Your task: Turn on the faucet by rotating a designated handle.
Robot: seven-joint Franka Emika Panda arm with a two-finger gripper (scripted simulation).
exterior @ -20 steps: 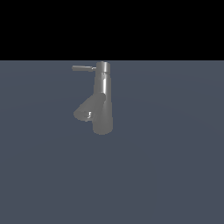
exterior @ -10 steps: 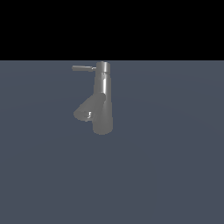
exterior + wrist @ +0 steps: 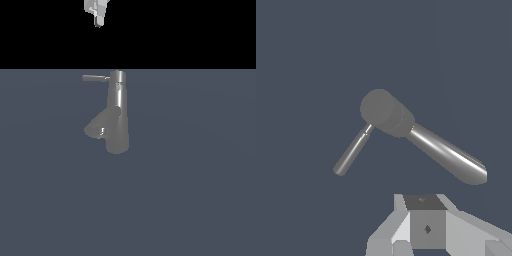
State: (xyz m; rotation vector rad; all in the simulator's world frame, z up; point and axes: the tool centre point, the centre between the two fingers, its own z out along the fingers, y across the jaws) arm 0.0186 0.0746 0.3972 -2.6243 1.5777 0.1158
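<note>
The faucet (image 3: 118,117) is a grey metal column standing upright on the dark floor, with a thick angled spout (image 3: 99,126) low on the exterior view's left. The handle (image 3: 95,78), a thin rod, sticks out level from the top cap toward the exterior view's left. My gripper (image 3: 98,21) hangs high above the handle's outer end, well apart from it, only its lower part in frame. The wrist view looks down on the faucet (image 3: 387,114), the handle (image 3: 352,152) and my gripper (image 3: 423,201), whose fingers look pressed together with nothing held.
A flat dark blue-grey floor (image 3: 200,190) surrounds the faucet. Nothing else stands on it.
My gripper has come down into the top of the exterior view, where it was out of frame before. The faucet and its handle have not moved.
</note>
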